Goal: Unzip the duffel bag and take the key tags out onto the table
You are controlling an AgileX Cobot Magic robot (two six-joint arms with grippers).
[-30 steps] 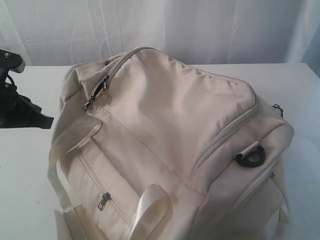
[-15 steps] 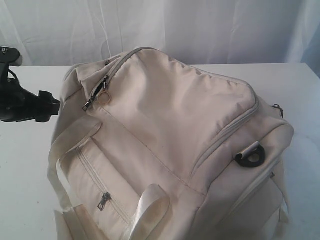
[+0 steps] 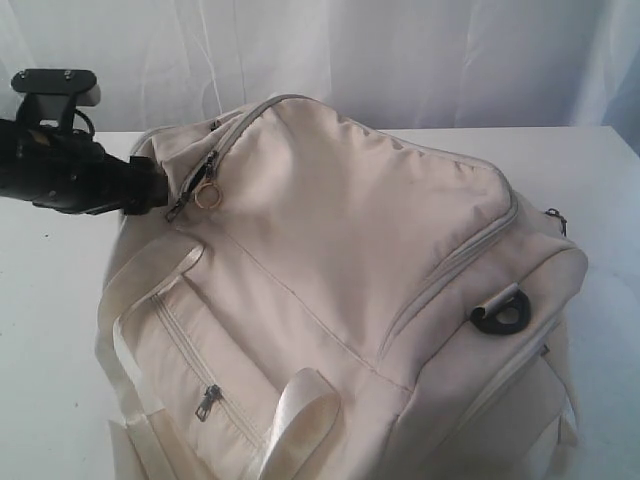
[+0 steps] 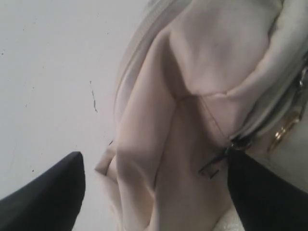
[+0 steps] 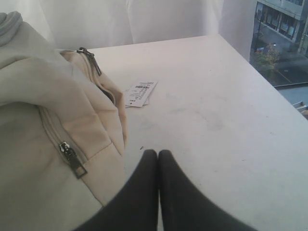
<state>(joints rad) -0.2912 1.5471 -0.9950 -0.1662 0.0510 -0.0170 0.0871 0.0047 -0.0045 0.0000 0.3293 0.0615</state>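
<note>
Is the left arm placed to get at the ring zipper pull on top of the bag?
Probably yes. The left gripper is open at the end of the duffel bag, and the ringed zipper pull sits uncovered just beside one finger, so only a short move looks needed.

A white curtain [image 3: 420, 55] hangs across the whole background of the exterior view, falling in soft vertical folds; in the right wrist view it shows again as a pale, evenly lit drape; a paper label [image 5: 141, 93] lies flat on another piece of paper, white, with a barcode and lines of print too small to read; past the curtain's edge a window [image 5: 281, 43] gives onto a grey building [image 5: 284, 14] with dark panes and a tree [image 5: 267, 55] with yellowish leaves.
</note>
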